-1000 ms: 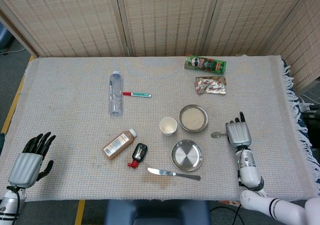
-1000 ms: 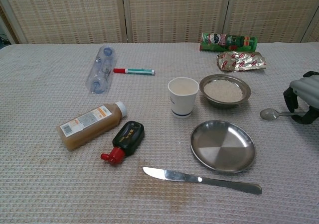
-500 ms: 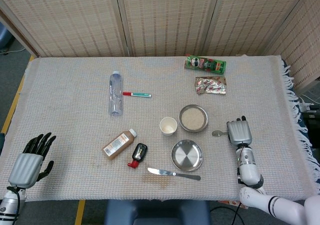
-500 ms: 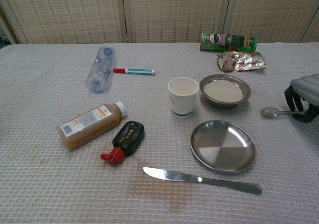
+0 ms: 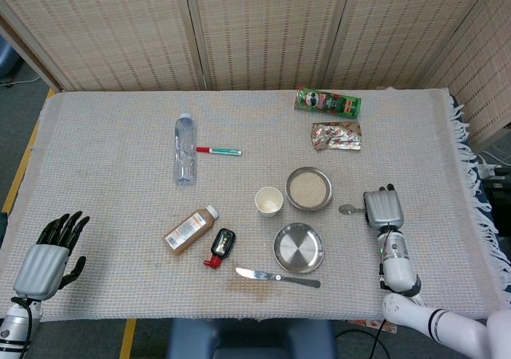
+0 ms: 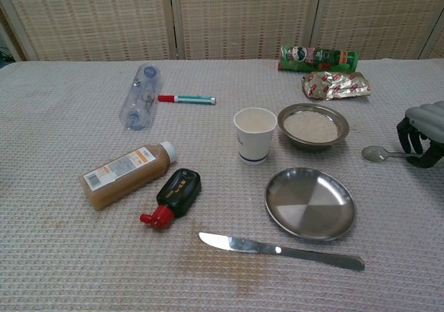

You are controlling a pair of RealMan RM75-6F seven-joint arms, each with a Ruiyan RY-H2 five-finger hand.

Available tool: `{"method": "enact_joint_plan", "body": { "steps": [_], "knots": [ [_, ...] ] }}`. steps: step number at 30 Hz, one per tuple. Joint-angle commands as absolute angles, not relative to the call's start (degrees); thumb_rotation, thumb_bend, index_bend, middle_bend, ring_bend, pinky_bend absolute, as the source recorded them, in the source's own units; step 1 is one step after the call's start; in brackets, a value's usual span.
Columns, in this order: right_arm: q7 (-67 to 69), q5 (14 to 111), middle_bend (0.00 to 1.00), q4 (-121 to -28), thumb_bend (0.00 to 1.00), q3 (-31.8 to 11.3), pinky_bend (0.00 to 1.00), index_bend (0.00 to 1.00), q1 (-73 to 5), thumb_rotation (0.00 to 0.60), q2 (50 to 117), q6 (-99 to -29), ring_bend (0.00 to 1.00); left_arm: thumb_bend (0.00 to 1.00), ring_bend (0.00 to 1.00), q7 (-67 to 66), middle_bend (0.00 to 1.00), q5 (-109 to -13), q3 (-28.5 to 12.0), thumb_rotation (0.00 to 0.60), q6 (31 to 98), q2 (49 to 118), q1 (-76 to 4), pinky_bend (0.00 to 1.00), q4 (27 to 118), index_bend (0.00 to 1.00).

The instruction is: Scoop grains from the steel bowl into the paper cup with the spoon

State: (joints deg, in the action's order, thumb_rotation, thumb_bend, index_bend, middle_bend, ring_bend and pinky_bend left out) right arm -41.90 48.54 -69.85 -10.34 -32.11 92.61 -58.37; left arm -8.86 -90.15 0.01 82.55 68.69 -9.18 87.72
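Spoon [image 6: 380, 154] on the cloth, right of the steel bowl [image 6: 313, 126], handle under the right hand [image 6: 422, 133].

Fingers curl around the handle; a firm grip I cannot confirm. Left hand [image 5: 49, 251] idle, fingers apart, empty. Paper cup [image 6: 254, 134] just beside the bowl. Risk: a thin handle flat on weave may slip or twist on lifting, spilling grains.

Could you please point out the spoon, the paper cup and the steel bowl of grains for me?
spoon [image 6: 375, 154], chest view, on its bowl end.
paper cup [image 6: 254, 140], chest view, on its outer wall.
steel bowl [image 6: 290, 138], chest view, on its front rim.
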Motion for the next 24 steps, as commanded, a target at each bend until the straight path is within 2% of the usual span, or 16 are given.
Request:
{"method": "enact_joint_plan", "body": {
  "steps": [1,7,18,24],
  "knots": [
    [-41.79,47.43,0.55,-70.35,0.33,-10.71,0.22,0.72,-32.55,0.6,91.94,-57.41,0.34,0.43,0.0,-8.9,0.0,-90.11,-0.01,0.6,82.56,68.71,-9.17,0.12,87.71,0.0],
    [-42.01,46.83,0.55,-73.16,0.33,-11.14,0.22,0.72,-33.04,0.6,89.44,-57.84,0.34,0.43,0.0,-8.89,0.0,-90.07,-0.01,0.6,82.49,68.71,-9.2,0.12,87.73,0.0],
    [-47.63,46.26,0.55,-82.8,0.33,-12.74,0.22,0.71,-34.87,0.6,82.44,-63.7,0.34,0.43,0.0,-9.15,0.0,-89.97,0.02,0.6,82.14,68.85,-9.34,0.12,87.87,0.0],
    [-57.33,42.09,0.55,-83.32,0.33,-14.08,0.22,0.71,-40.45,0.6,83.68,-64.11,0.34,0.43,0.0,-9.26,0.0,-90.17,0.05,0.6,81.77,68.98,-9.65,0.12,87.9,0.0]
  ]
}}
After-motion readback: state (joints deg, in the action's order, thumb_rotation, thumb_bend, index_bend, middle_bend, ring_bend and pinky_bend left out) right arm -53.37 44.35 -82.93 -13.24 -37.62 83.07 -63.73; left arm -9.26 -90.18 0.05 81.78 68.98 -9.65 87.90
